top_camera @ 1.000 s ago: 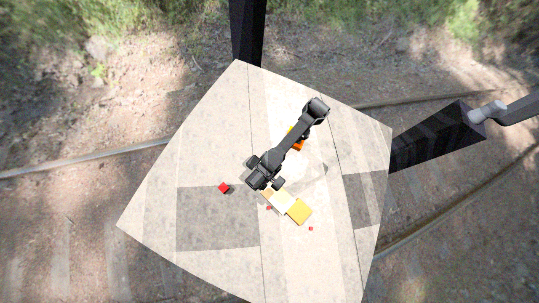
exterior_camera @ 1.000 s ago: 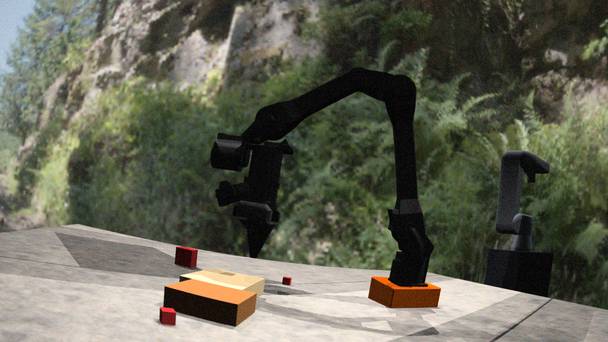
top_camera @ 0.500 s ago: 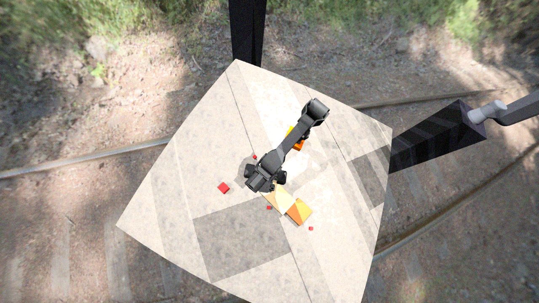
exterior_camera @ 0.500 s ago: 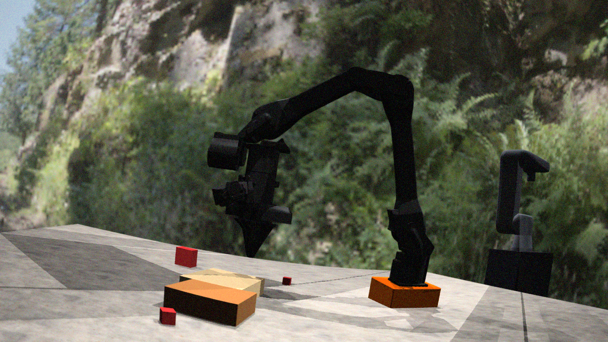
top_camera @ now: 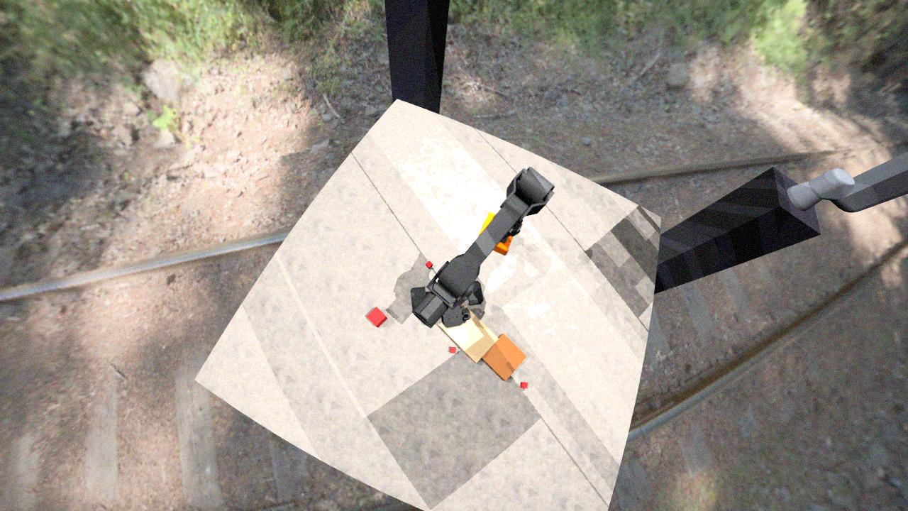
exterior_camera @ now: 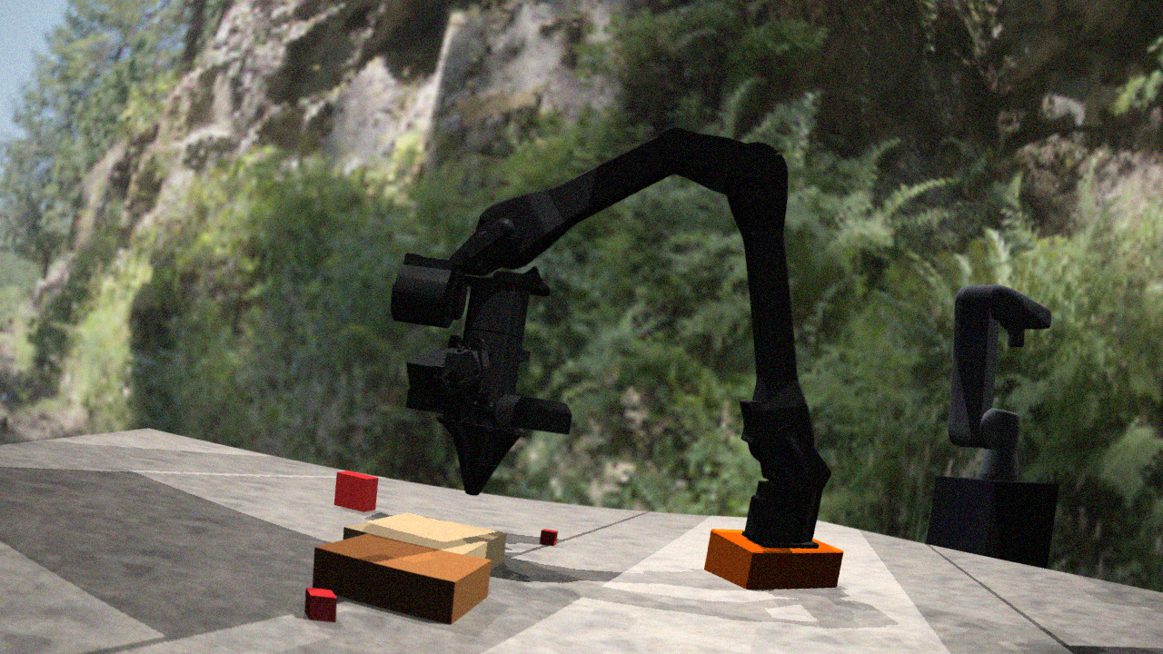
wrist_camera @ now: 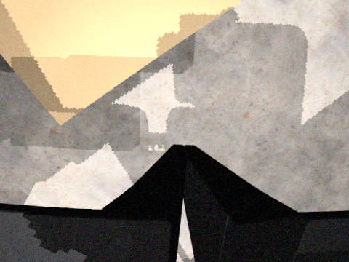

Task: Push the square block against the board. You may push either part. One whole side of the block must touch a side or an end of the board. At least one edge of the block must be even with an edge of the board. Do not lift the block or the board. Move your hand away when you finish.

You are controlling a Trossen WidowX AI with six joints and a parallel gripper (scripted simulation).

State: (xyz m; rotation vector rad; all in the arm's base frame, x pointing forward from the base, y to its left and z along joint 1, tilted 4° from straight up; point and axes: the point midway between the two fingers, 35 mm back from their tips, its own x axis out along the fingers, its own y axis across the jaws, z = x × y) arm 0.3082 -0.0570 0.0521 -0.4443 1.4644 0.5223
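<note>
The orange square block (top_camera: 504, 358) (exterior_camera: 390, 573) lies flat by one end of the pale tan board (top_camera: 471, 338) (exterior_camera: 431, 527) (wrist_camera: 91, 29). One side of the block faces the board's end, with no clear gap in the top view. I cannot tell whether they touch fully or whether their edges are exactly even. My gripper (exterior_camera: 472, 490) (wrist_camera: 182, 156) is shut and empty, raised above the table near the board's other end. In the wrist view its tips show beside a board corner. In the top view the arm hides the fingertips and part of the board.
Red cubes stand around the parts: a larger one (top_camera: 375, 316) (exterior_camera: 355, 490) and small ones (top_camera: 429, 264) (top_camera: 452, 349) (top_camera: 523, 385), one close to the block. My arm's orange base (top_camera: 502, 247) (exterior_camera: 792, 569) is on the table. Another arm (exterior_camera: 971, 365) stands on a dark pedestal beyond the table.
</note>
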